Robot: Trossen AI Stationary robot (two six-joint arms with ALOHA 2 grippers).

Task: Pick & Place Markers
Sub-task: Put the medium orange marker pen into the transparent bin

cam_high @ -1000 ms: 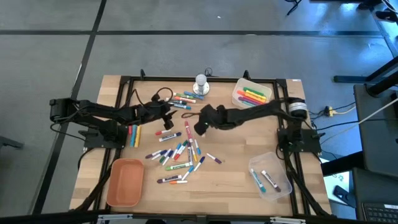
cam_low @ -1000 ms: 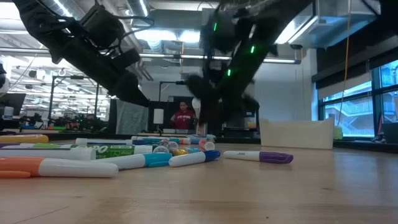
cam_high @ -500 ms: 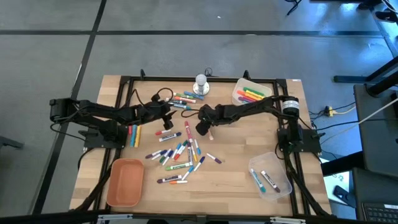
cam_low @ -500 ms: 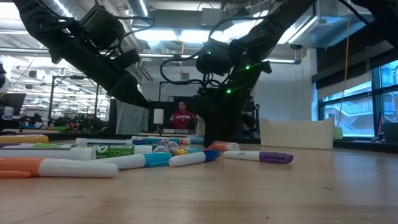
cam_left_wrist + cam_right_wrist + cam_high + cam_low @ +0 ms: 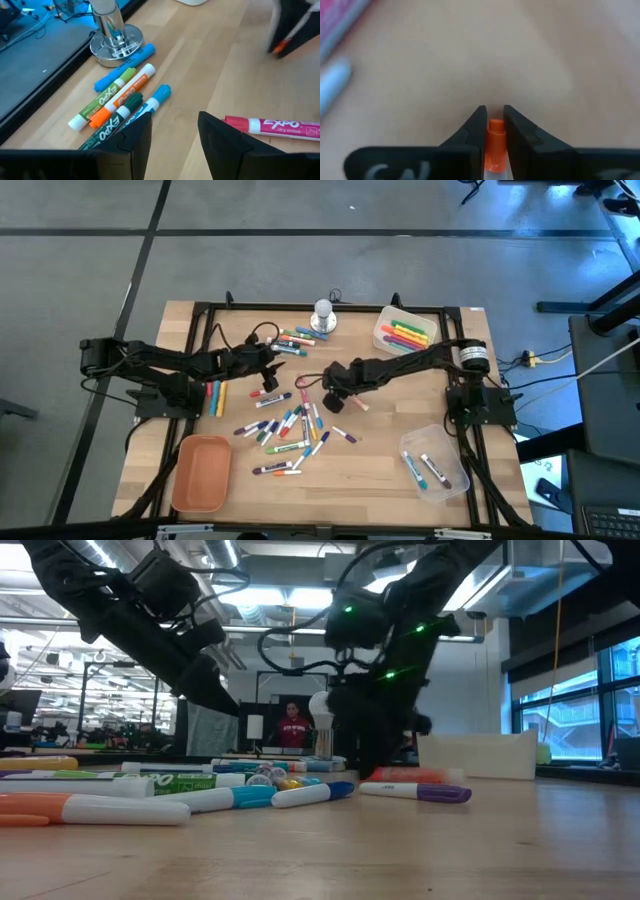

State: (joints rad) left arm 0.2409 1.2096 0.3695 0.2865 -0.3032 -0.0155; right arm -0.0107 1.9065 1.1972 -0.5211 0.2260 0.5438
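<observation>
The right gripper (image 5: 494, 125) sits low over the middle of the counter (image 5: 380, 470), its fingers (image 5: 476, 127) pinched narrow on an orange-capped marker (image 5: 494, 145) beside the scattered markers (image 5: 290, 425). The left gripper (image 5: 174, 131) hovers near the pens by the silver knob (image 5: 112, 32), fingers spread with nothing between them.

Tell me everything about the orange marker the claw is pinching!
The orange marker is short, with an orange end and a paler barrel behind it. It sits squeezed between the right claw's two dark fingers, its orange tip poking just past them. In the low view it lies level, low over the wooden table, near the middle, beside the scattered pile.
</observation>
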